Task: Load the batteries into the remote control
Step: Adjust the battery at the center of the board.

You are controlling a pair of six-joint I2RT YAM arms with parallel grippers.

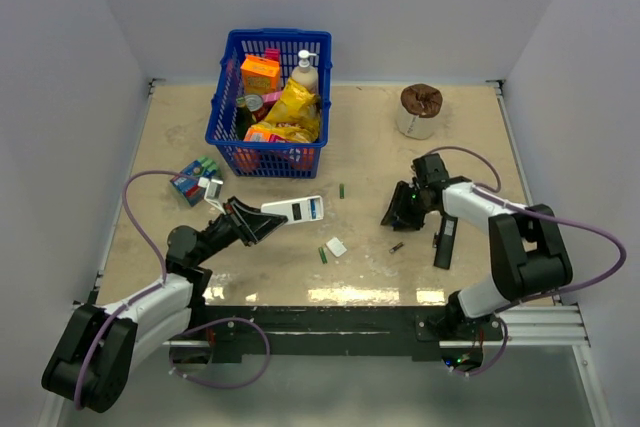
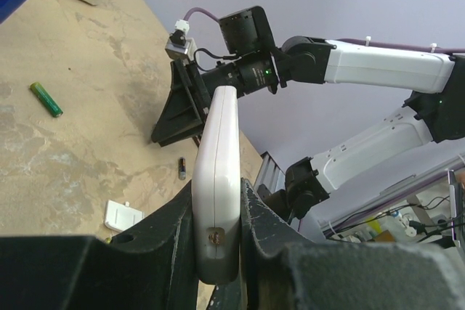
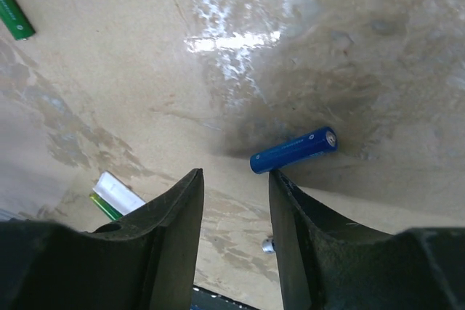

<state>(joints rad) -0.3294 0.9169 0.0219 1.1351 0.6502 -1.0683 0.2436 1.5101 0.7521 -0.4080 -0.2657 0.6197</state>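
Observation:
My left gripper (image 1: 266, 220) is shut on one end of the white remote control (image 1: 297, 210), holding it face-up (image 2: 218, 179) above the table. My right gripper (image 1: 398, 215) hangs open over the table with nothing between its fingers (image 3: 236, 179). A blue battery (image 3: 293, 149) lies on the table just past its right fingertip. One green battery (image 1: 341, 190) lies beyond the remote. Another green battery (image 1: 323, 255) lies beside a small white cover piece (image 1: 336, 246). A dark battery (image 1: 397, 247) lies near the right gripper.
A blue basket (image 1: 222, 97) full of groceries stands at the back. A brown-topped white roll (image 1: 420, 112) sits at the back right. A slim black remote (image 1: 445, 240) lies by the right arm. A small colourful pack (image 1: 194, 179) lies at the left.

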